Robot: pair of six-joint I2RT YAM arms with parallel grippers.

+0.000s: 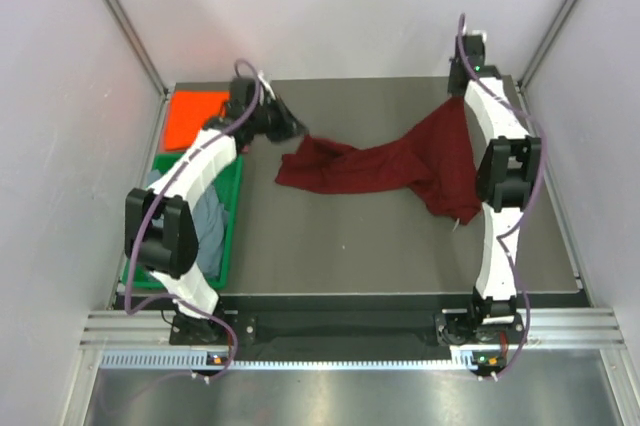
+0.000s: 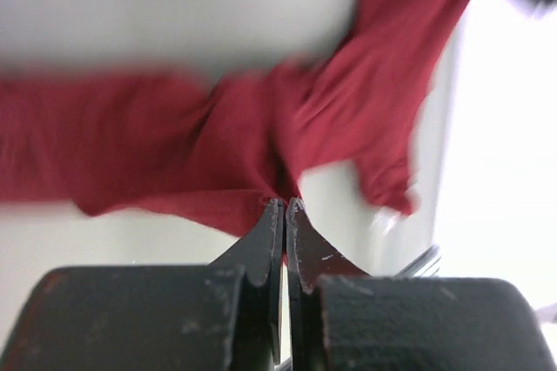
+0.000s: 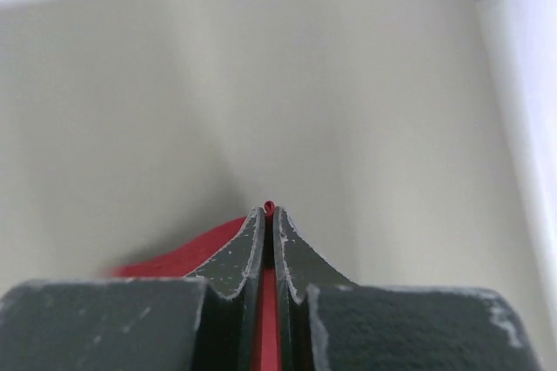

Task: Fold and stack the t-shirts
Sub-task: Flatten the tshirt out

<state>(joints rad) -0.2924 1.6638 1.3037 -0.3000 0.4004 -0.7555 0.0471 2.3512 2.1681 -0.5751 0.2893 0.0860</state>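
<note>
Both claws are clenched on cloth: the left gripper (image 1: pixel 291 129) pinches one edge of the dark maroon red t-shirt (image 1: pixel 380 166) at the far left of the garment, and the right gripper (image 1: pixel 461 94) pinches another edge at the far right, where a thin strip of red shows between its closed fingertips. Beneath them, the dark grey table (image 1: pixel 400 256) carries the maroon shirt across its far half, twisted and bunched in the middle and drawn up towards each grip, so it is neither flat nor folded.

Along the table's left side sits the green plastic tray (image 1: pixel 232 236), with the crumpled grey-blue t-shirt (image 1: pixel 210 218) lying in it, partly hidden by the left arm. The bright orange t-shirt (image 1: pixel 195 118) lies flat at the far-left corner, just behind the tray.

By my judgement the task is under way: the maroon shirt needs spreading and folding, the grey-blue one looks untouched, and the orange one already lies folded.
</note>
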